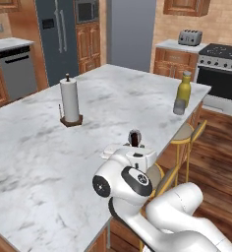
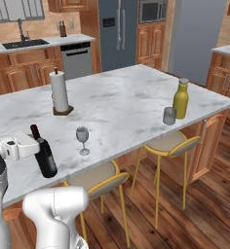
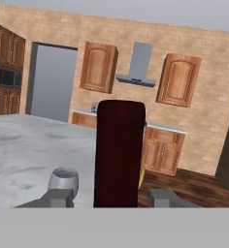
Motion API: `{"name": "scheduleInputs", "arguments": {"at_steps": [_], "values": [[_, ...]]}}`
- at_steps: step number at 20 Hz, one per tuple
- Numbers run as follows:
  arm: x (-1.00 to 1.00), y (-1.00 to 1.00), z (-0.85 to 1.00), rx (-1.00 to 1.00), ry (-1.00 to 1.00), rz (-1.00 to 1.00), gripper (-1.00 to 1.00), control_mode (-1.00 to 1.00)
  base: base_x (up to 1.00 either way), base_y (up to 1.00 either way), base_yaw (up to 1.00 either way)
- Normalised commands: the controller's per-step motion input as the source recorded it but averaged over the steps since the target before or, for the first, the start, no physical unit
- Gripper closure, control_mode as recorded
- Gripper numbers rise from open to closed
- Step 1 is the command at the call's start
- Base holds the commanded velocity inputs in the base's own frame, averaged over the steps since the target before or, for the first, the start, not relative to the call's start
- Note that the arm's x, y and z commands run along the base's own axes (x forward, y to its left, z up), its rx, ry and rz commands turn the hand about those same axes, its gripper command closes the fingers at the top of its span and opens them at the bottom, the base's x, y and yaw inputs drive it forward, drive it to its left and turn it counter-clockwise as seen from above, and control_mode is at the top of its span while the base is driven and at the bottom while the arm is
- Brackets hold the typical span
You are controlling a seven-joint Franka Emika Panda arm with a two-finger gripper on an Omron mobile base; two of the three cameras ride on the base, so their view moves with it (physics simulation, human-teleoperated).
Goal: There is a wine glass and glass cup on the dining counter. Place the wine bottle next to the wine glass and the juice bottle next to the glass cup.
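Standing over the bench [image 2: 136, 97], largest thing here, the hand [image 2: 31, 146] has its fingers open around the neck of the wine bottle [image 2: 45, 155], which sits upright with its base on the marble near the stool-side edge. Just beyond the hand, on the side away from the arm, stands the wine glass [image 2: 82, 140], near the bottle but not touching. Far ahead of the hand, at the bench's distant corner, the juice bottle [image 2: 181, 99] already stands just beside the cup [image 2: 169, 115].

To finish well, I judge the bottle should be left standing on the marble and the open fingers gently drawn back sideways, away from the glass, so neither topples.
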Motion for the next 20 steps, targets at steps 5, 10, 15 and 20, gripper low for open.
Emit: {"name": "scheduleInputs", "arguments": {"at_steps": [5, 10, 15, 20], "values": [[0.0, 0.0, 0.0, 0.0, 0.0, 0.0, 1.0, 1.0, 0.0, 0.0, 0.0], [0.0, 0.0, 0.0, 0.0, 0.0, 0.0, 1.0, 1.0, 0.0, 0.0, 0.0], [0.0, 0.0, 0.0, 0.0, 0.0, 0.0, 1.0, 1.0, 0.0, 0.0, 0.0], [0.21, 0.02, -0.04, -0.02, 0.0, -0.03, 1.0, -1.0, 0.04, 0.01, 0.0]]}}
